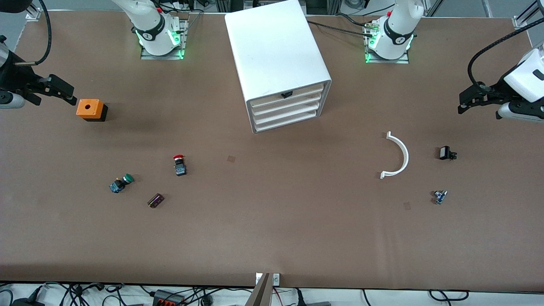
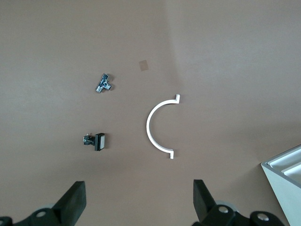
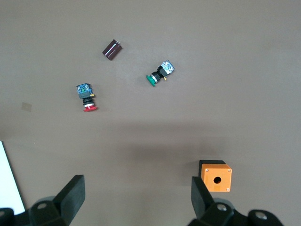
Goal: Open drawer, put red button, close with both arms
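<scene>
Both my left gripper [image 2: 136,200] and right gripper [image 3: 136,200] hang wide open, small red-capped pushbutton [image 1: 179,164] lying toward my right arm's end, so I'd pull the shut second-tier white plastic drawer [image 1: 285,104] straight out first.

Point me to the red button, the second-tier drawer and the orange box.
red button [image 1: 179,165]: front view, on its black body below the red cap.
drawer [image 1: 285,103]: front view, on its white front panel.
orange box [image 1: 89,109]: front view, on its top face.
</scene>
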{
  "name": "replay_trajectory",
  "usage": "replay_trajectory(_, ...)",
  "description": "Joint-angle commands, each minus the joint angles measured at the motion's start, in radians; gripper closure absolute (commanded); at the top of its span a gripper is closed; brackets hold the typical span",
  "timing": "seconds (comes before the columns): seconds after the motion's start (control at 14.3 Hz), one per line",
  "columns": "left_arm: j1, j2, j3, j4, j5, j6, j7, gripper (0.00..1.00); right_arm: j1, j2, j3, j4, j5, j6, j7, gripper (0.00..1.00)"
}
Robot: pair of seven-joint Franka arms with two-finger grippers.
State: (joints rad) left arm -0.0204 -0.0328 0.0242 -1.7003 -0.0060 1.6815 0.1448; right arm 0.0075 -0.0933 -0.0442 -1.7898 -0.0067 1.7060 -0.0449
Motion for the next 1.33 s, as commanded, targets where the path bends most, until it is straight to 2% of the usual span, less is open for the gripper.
replay_trajectory(0.0,-0.001,0.008,-0.001,0.025,-0.015,-0.022,0.004,0.0,-0.003,0.007,0.004,0.012,-0.004,-0.006,0.003,0.0)
replay_trajectory(0.35,-0.001,0.008,-0.001,0.027,-0.014,-0.022,0.002,0.0,-0.001,0.009,0.006,0.012,-0.006,-0.006,0.003,0.0)
replay_trajectory(0.56,-0.003,0.014,-0.001,0.028,-0.015,-0.052,0.002,0.0,0.011,0.041,0.006,0.013,-0.006,0.003,0.003,0.0)
replay_trajectory(0.77,-0.042,0.016,-0.003,0.027,-0.015,-0.162,0.006,0.0,0.015,0.092,0.006,0.012,-0.004,0.012,0.005,0.0)
replay_trajectory(0.98,-0.105,0.022,-0.006,0.027,-0.023,-0.339,0.009,0.0,0.038,0.148,0.007,0.02,0.002,0.063,-0.001,0.0)
replay_trajectory(1.26,-0.122,0.092,-0.009,0.024,-0.144,-0.522,0.012,0.0,0.156,0.302,0.004,0.138,-0.039,0.05,0.003,0.0)
